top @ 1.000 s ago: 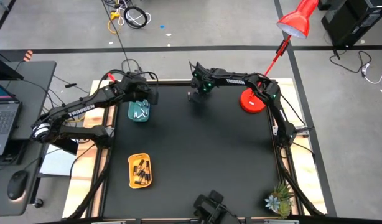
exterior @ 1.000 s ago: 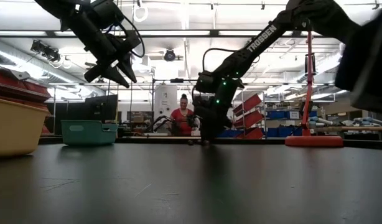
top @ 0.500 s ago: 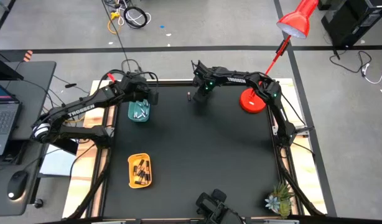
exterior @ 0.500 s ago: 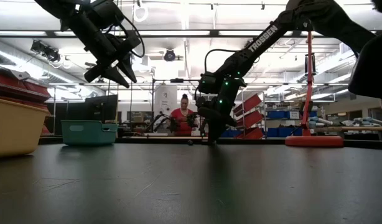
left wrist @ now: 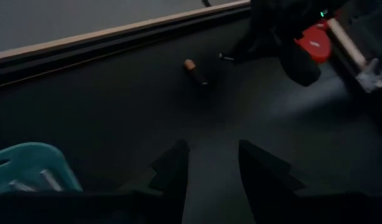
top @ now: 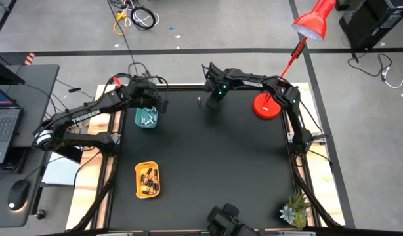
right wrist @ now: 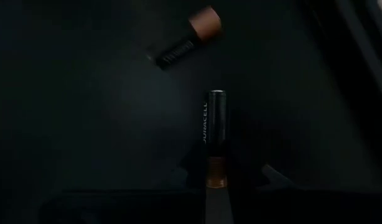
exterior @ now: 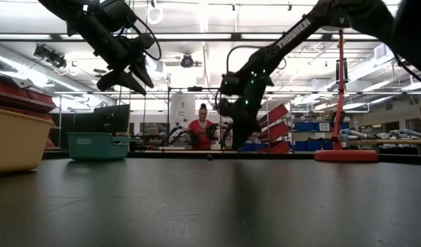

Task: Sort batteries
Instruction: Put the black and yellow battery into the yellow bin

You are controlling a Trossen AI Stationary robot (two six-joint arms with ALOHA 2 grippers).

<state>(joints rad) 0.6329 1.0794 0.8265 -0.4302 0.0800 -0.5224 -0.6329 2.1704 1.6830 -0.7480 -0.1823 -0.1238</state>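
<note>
right tool [right wrist: 216, 180] lifted, apparently gripping battery [right wrist: 216, 134].

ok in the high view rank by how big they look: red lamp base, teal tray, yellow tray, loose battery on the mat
1. yellow tray
2. red lamp base and teal tray: look about alike, and the left arm covers part of the teal tray, so no ranking
3. loose battery, by far the smallest

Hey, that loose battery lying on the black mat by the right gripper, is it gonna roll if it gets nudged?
Likely yes: the loose battery is a smooth cylinder lying on its side. It looks rigid, so the right gripper shouldn't deform it.
</note>
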